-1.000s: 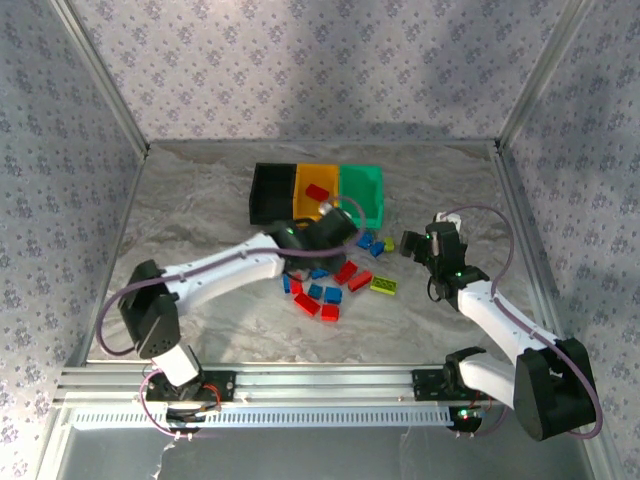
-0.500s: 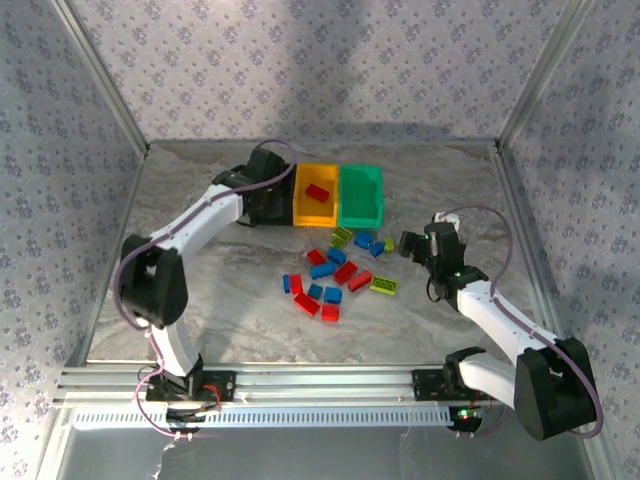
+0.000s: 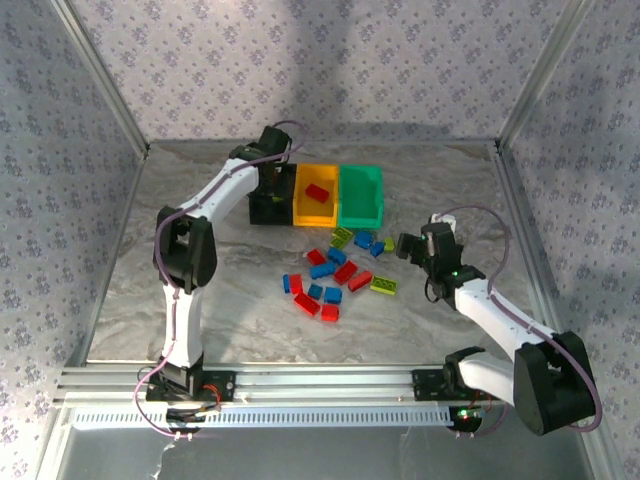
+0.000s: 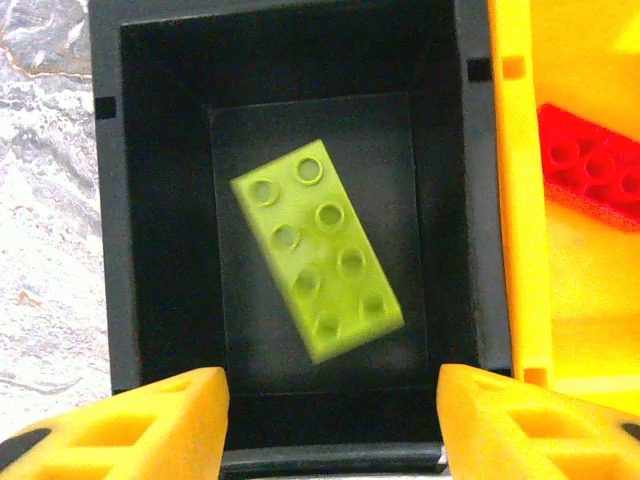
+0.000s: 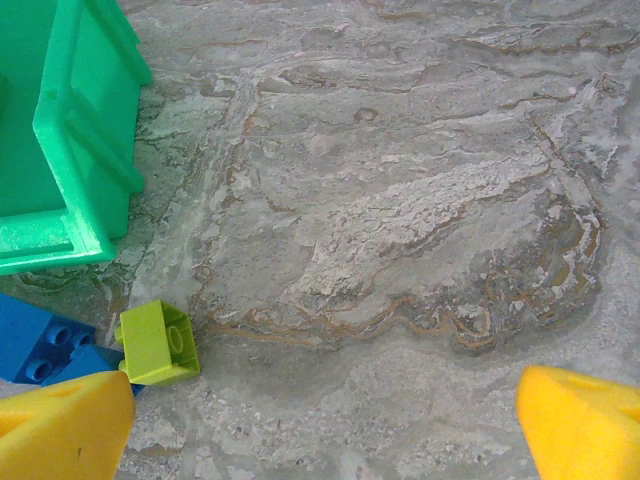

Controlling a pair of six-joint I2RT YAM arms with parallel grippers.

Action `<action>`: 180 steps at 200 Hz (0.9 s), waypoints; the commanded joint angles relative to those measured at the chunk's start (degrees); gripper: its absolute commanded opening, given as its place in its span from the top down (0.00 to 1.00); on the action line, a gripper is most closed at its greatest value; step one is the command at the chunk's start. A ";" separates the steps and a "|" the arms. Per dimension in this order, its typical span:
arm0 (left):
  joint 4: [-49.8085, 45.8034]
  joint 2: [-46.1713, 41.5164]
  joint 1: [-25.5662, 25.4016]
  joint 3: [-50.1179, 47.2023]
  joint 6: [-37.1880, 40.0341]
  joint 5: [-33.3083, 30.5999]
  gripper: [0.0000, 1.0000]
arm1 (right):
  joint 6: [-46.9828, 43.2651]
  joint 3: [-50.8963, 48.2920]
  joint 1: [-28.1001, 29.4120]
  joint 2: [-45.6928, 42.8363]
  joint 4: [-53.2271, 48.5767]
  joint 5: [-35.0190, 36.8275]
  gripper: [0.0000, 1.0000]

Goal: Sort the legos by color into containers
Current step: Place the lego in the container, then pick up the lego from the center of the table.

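The lime brick [image 4: 318, 248] lies loose in the black bin [image 4: 165, 220], left fingers [image 4: 120, 425] and right fingers [image 5: 60, 425] spread empty; looks light, hard, slick, so I'd pinch the long sides.

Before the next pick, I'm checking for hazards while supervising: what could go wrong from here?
The left gripper hangs open close above the black bin holding the lime brick; swinging sideways might clip the wall beside the yellow bin. The right gripper stands open by a small lime brick right beside a blue brick; closing there might catch both colours.
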 commanded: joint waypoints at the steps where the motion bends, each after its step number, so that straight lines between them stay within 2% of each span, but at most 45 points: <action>1: -1.51 -3.06 -0.46 -0.93 0.74 0.60 0.37 | 0.56 0.72 0.45 0.23 -0.34 0.38 0.00; 25: 1.43 -8.81 -1.30 -6.78 1.05 -0.36 0.37 | 0.56 0.88 0.52 0.17 -0.50 0.15 0.00; 72: 12.86 -23.97 -3.20 -26.50 0.38 1.43 0.37 | 0.40 0.73 1.68 1.95 1.62 -2.81 0.01; 116: 23.95 -35.80 -4.26 -44.64 -1.64 4.30 0.37 | -2.69 2.62 6.38 6.06 4.05 -5.01 0.06; 145: 28.45 -40.06 -4.52 -51.89 -1.87 6.60 0.37 | -7.24 5.06 8.62 10.56 6.32 -11.40 0.08; 180: 32.23 -42.88 -4.73 -57.53 -1.89 8.37 0.37 | -10.36 12.88 8.94 18.92 1.62 -21.19 0.18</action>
